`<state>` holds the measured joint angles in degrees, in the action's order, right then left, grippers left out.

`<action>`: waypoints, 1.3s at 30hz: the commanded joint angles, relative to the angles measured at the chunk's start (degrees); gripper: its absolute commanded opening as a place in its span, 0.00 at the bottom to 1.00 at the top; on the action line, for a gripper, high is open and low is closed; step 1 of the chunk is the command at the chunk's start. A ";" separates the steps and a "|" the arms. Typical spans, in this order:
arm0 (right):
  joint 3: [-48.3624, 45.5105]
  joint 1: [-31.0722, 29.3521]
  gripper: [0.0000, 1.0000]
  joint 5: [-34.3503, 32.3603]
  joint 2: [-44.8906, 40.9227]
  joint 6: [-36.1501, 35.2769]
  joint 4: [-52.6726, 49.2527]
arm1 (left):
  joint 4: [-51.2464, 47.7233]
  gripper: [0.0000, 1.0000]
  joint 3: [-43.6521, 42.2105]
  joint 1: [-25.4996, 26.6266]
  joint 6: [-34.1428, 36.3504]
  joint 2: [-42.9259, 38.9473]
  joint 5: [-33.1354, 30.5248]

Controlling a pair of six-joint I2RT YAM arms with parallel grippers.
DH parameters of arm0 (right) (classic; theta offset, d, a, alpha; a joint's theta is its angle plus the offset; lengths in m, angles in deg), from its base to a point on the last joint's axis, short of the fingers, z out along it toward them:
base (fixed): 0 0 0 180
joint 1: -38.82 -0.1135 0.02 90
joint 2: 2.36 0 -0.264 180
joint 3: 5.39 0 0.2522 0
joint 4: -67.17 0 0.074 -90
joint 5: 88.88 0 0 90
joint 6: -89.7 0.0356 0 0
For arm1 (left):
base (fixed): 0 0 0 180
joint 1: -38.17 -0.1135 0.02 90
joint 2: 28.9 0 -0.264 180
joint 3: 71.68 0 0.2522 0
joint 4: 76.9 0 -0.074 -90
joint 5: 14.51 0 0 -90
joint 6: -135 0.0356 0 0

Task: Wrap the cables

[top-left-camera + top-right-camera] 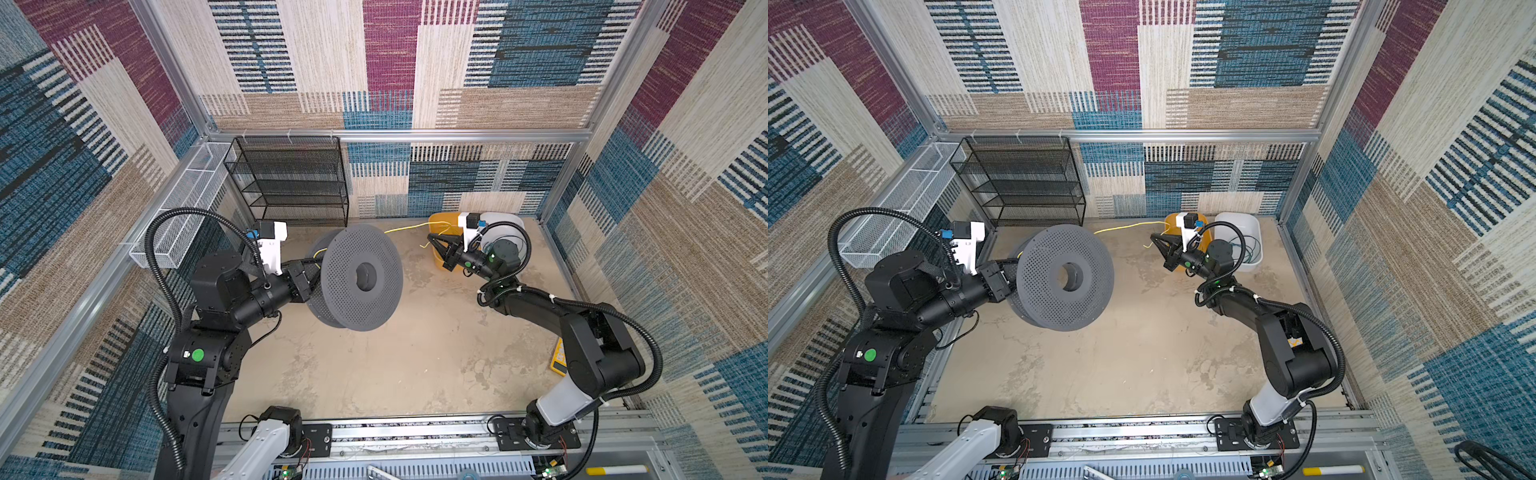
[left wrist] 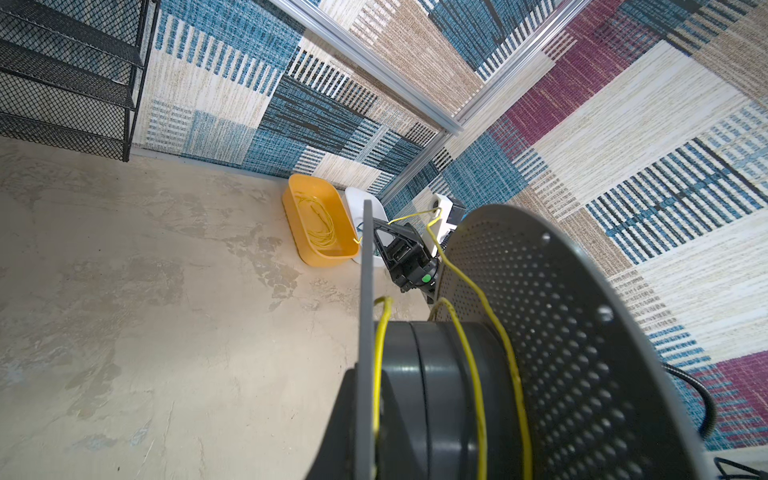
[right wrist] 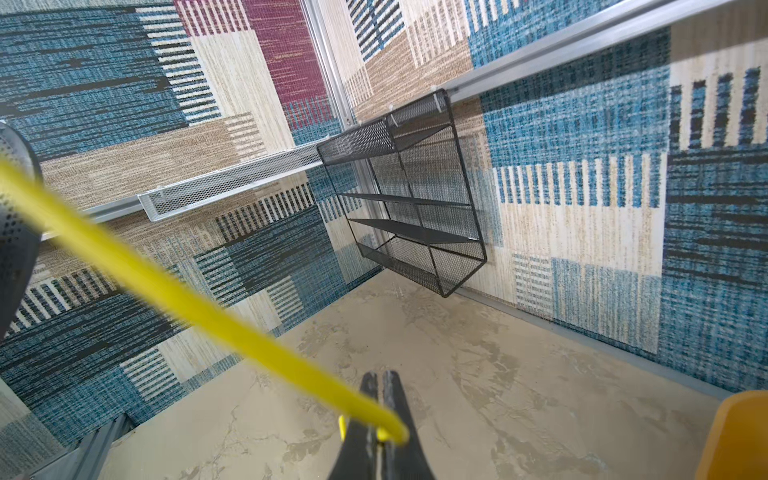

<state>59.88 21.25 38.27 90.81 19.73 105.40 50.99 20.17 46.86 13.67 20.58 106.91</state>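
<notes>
My left gripper (image 1: 308, 275) is shut on the edge of one flange of a grey perforated spool (image 1: 361, 278), held off the floor; its fingertips are hidden behind the flange (image 2: 365, 291). A few turns of the yellow cable (image 2: 473, 374) lie around the hub. From the spool the yellow cable (image 1: 409, 227) runs to my right gripper (image 1: 430, 236), which is shut on it (image 3: 379, 376). More of its loops lie in the yellow bin (image 2: 291, 199). The teal-green cable (image 1: 1252, 249) is coiled in the white bin (image 1: 1237, 220).
A black mesh shelf rack (image 1: 291, 178) stands against the back wall. A white mesh tray (image 1: 183, 208) hangs on the left wall. A yellow flat object (image 1: 559, 357) lies at the floor's right edge, partly behind the right arm.
</notes>
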 commanded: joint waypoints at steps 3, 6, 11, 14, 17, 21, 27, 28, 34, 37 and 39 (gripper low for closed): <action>-1.35 -0.07 0.00 -0.06 -0.36 0.44 -2.60 | 7.15 0.00 0.09 0.01 -1.89 0.38 -4.16; -5.15 -0.31 0.00 -0.95 0.17 1.53 -3.97 | 10.64 0.00 1.17 -0.07 -2.68 1.98 -7.68; -14.24 -1.53 0.00 -6.95 -3.22 1.97 -6.68 | 14.75 0.00 6.40 -0.60 -1.11 7.43 -13.93; -19.73 -1.73 0.00 -9.77 -6.52 2.82 -7.88 | 16.64 0.00 8.13 -1.55 -0.10 10.14 -16.60; -23.89 -1.92 0.00 -11.62 -9.93 3.13 -10.25 | 19.87 0.00 8.53 -3.20 -1.38 11.87 -17.33; -26.97 -2.86 0.00 -12.86 -12.92 2.35 -13.92 | 22.63 0.00 9.14 -4.20 -2.70 13.66 -19.18; -25.03 -13.03 0.00 -17.61 -15.25 -0.53 -22.61 | 27.23 0.00 7.38 -4.05 -4.83 17.06 -20.08; -23.84 -15.85 0.00 -19.07 -15.29 -1.24 -24.42 | 27.95 0.00 6.50 -3.95 -5.23 17.64 -20.39; -17.27 -29.85 0.00 -25.38 -15.33 -4.40 -34.57 | 32.26 0.00 1.57 -2.04 -2.05 19.94 -30.04; -15.09 -35.47 0.00 -28.36 -16.01 -6.11 -39.30 | 33.75 0.00 1.60 -1.59 0.36 22.21 -35.20; -14.30 -38.31 0.00 -30.59 -16.91 -6.58 -42.31 | 34.21 0.00 2.51 -1.37 1.63 24.21 -36.94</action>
<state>44.55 -14.59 12.26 74.79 15.45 70.84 75.80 21.72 45.33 13.32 43.26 77.16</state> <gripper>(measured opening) 0.065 0.080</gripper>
